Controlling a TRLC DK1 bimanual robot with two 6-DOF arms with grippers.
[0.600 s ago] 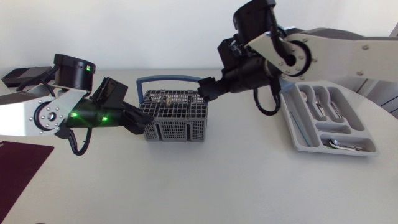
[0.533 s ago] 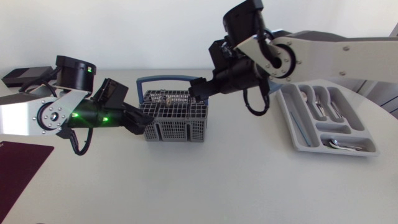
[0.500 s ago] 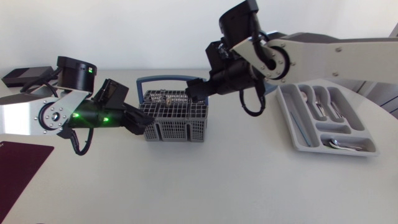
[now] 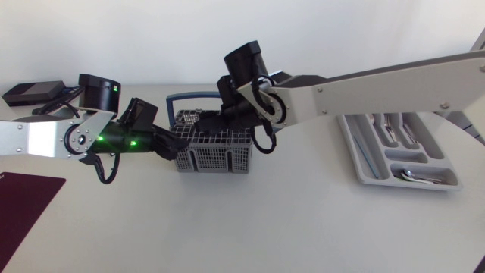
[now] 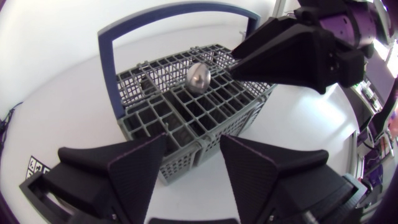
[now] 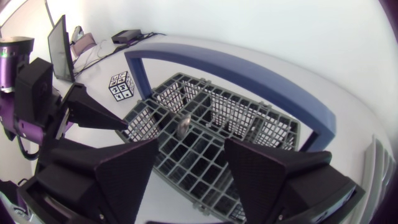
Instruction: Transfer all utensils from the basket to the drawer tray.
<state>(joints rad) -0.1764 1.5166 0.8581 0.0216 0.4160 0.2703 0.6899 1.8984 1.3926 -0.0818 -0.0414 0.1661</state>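
Observation:
A grey wire basket (image 4: 214,150) with a blue handle (image 4: 182,98) stands at the table's middle-left. A metal utensil (image 5: 199,76) sticks up from one of its cells, also seen as the utensil (image 6: 184,124) just ahead of my right gripper. My right gripper (image 4: 204,121) hangs open over the basket's top, fingers spread either side of that utensil without touching it. My left gripper (image 4: 170,149) is open at the basket's left side, a basket corner (image 5: 194,144) between its fingers. The grey drawer tray (image 4: 449,180) at the right holds several utensils (image 4: 390,125).
A dark maroon mat (image 4: 23,205) lies at the front left corner. A black flat device (image 4: 30,91) sits at the back left. A small fiducial tag (image 6: 120,87) lies on the table beside the basket.
My right arm has swung left, carrying its gripper from the basket's right rim to over the basket's middle. The left arm has barely shifted.

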